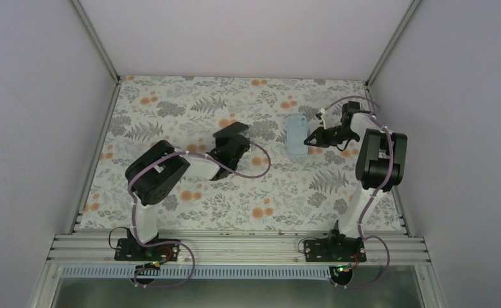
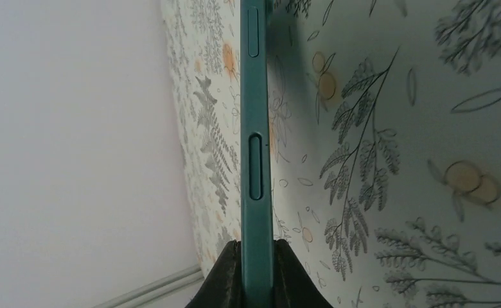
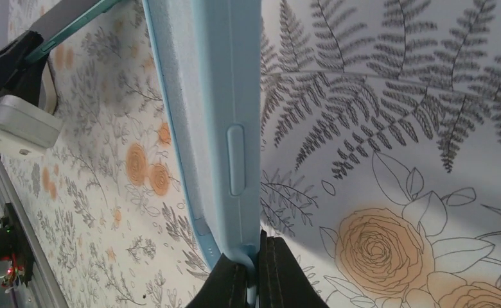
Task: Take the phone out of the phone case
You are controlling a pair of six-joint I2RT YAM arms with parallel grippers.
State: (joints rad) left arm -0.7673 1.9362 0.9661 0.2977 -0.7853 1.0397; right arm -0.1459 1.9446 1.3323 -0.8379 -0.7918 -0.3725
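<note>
The phone [image 1: 230, 132], dark with a teal edge [image 2: 256, 160], is held edge-on above the table, and my left gripper [image 1: 225, 151] [image 2: 257, 269] is shut on its lower end. Apart from it, further right, is the light blue phone case [image 1: 295, 135] [image 3: 216, 96]. My right gripper [image 1: 309, 140] [image 3: 255, 276] is shut on the case's thin side wall. The right wrist view shows the hollow inside of the case with no phone in it. It also shows the phone [image 3: 74, 16] at the top left, well away from the case.
A floral-print cloth [image 1: 190, 102] covers the table. White walls [image 1: 36, 96] enclose it on the left, back and right. An aluminium rail [image 1: 235, 247] with both arm bases runs along the near edge.
</note>
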